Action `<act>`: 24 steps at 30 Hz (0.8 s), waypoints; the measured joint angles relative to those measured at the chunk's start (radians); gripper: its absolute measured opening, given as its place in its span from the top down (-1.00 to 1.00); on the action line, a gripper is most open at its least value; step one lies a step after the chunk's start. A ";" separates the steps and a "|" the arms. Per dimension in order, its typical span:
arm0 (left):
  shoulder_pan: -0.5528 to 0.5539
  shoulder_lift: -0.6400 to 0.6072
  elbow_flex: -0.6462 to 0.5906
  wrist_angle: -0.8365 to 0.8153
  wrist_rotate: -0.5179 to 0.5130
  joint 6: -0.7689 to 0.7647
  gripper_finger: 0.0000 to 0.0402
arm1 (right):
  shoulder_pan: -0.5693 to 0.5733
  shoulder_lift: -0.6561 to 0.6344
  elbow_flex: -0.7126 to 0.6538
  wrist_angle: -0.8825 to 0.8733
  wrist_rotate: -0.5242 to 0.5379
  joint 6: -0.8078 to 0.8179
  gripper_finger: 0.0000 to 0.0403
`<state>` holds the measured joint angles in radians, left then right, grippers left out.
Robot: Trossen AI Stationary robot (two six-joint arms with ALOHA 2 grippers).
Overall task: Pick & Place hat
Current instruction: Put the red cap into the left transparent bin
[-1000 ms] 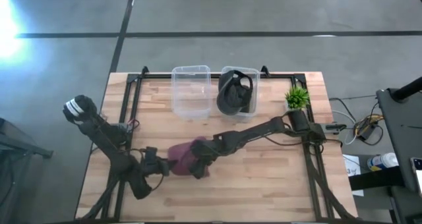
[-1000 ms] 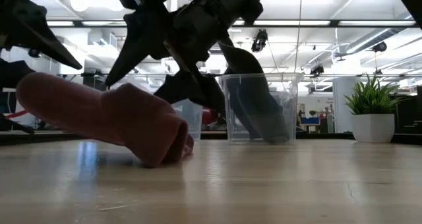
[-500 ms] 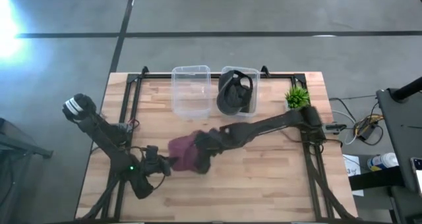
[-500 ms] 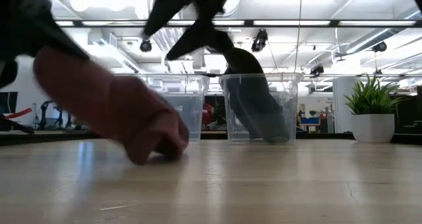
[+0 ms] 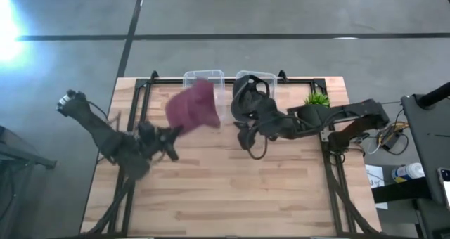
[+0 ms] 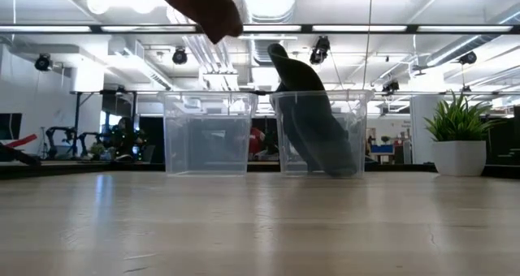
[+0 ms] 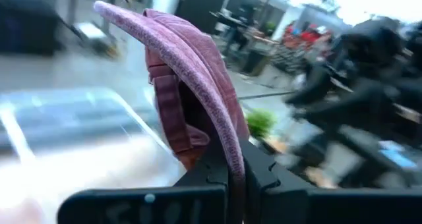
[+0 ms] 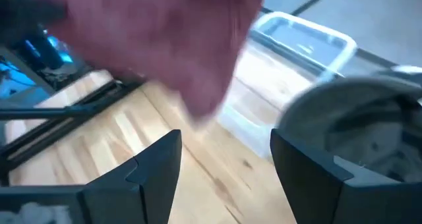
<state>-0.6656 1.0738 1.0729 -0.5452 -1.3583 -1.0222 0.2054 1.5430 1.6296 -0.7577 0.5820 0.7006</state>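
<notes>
The maroon hat (image 5: 191,107) is in the air over the table's far left part, close to the empty clear bin (image 5: 204,91). My left gripper (image 5: 171,134) is shut on it. In the low view only the hat's lower edge (image 6: 203,4) shows at the top. A dark hat (image 5: 247,98) lies in the second clear bin (image 5: 267,91). My right gripper (image 8: 227,165) stands open near that bin (image 5: 249,137), with nothing between its fingers. My left gripper pinches the hat's thin curved brim edge (image 7: 232,159) between its two fingers. The fingers come from the table's left, roughly level. The hat stands out beyond the fingers, lifted clear of the table.
A small potted plant (image 5: 316,102) stands at the far right, beside the bin with the dark hat. Black frame rails (image 5: 140,98) run along the table's left, right and far edges. The wooden top (image 5: 232,190) lies bare toward the near edge.
My left gripper has shut on the maroon hat and carried it up and toward the far edge, off the table and close to the empty bin. My right gripper has drawn back from the hat toward the table's right and far side, still open.
</notes>
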 joint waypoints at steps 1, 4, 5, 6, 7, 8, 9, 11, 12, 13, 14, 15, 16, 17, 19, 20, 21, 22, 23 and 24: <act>0.035 -0.011 0.018 -0.004 0.015 0.074 0.97 | 0.000 -0.016 -0.016 -0.010 0.003 0.010 -0.13; 0.173 -0.042 0.049 -0.047 0.104 0.214 0.97 | 0.005 -0.047 -0.054 -0.053 0.007 0.063 -0.13; 0.232 -0.050 0.052 -0.066 0.142 0.237 0.97 | 0.006 -0.055 -0.068 -0.072 0.010 0.081 -0.13; 0.291 -0.056 0.053 -0.085 0.188 0.246 0.97 | 0.010 -0.059 -0.083 -0.084 0.012 0.100 -0.13; 0.357 -0.061 0.052 -0.103 0.250 0.251 0.97 | 0.013 -0.062 -0.099 -0.085 0.014 0.116 -0.13; 0.427 -0.063 0.050 -0.111 0.318 0.259 0.97 | 0.014 -0.064 -0.116 -0.085 0.013 0.132 -0.13; 0.496 -0.060 0.048 -0.110 0.399 0.270 0.97 | 0.019 -0.065 -0.131 -0.089 0.014 0.145 -0.13; 0.623 -0.042 0.043 -0.098 0.551 0.306 0.97 | 0.020 -0.065 -0.158 -0.087 0.014 0.175 -0.13; 0.675 -0.026 0.039 -0.083 0.617 0.331 0.97 | 0.022 -0.066 -0.171 -0.086 0.013 0.190 -0.13; 0.728 -0.010 0.037 -0.071 0.677 0.357 0.97 | 0.024 -0.066 -0.183 -0.086 0.014 0.203 -0.13; 0.777 0.011 0.036 -0.065 0.731 0.375 0.97 | 0.024 -0.066 -0.192 -0.086 0.014 0.214 -0.13; 0.825 0.033 0.036 -0.064 0.785 0.383 0.97 | 0.027 -0.066 -0.201 -0.085 0.013 0.224 -0.13; 0.870 0.055 0.039 -0.064 0.850 0.387 0.97 | 0.029 -0.066 -0.209 -0.085 0.013 0.235 -0.13; 0.914 0.079 0.041 -0.061 0.916 0.388 0.97 | 0.031 -0.066 -0.214 -0.085 0.013 0.241 -0.13; 0.976 0.130 0.047 -0.056 1.027 0.388 0.95 | 0.035 -0.069 -0.223 -0.082 0.014 0.248 -0.13; 0.993 0.154 0.051 -0.055 1.061 0.391 0.91 | 0.036 -0.071 -0.226 -0.084 0.014 0.250 -0.13; 1.001 0.177 0.056 -0.052 1.077 0.392 0.86 | 0.038 -0.072 -0.228 -0.084 0.015 0.253 -0.13; 1.004 0.197 0.062 -0.050 1.080 0.392 0.78 | 0.039 -0.074 -0.229 -0.082 0.016 0.254 -0.13; 1.004 0.213 0.068 -0.050 1.080 0.392 0.70 | 0.040 -0.077 -0.232 -0.082 0.018 0.254 -0.13; 1.004 0.225 0.074 -0.052 1.080 0.392 0.62 | 0.041 -0.080 -0.232 -0.084 0.021 0.254 -0.13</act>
<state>0.3386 1.2989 1.1465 -0.5976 -0.2787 -0.6300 0.2466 1.4628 1.3972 -0.8413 0.6025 0.9550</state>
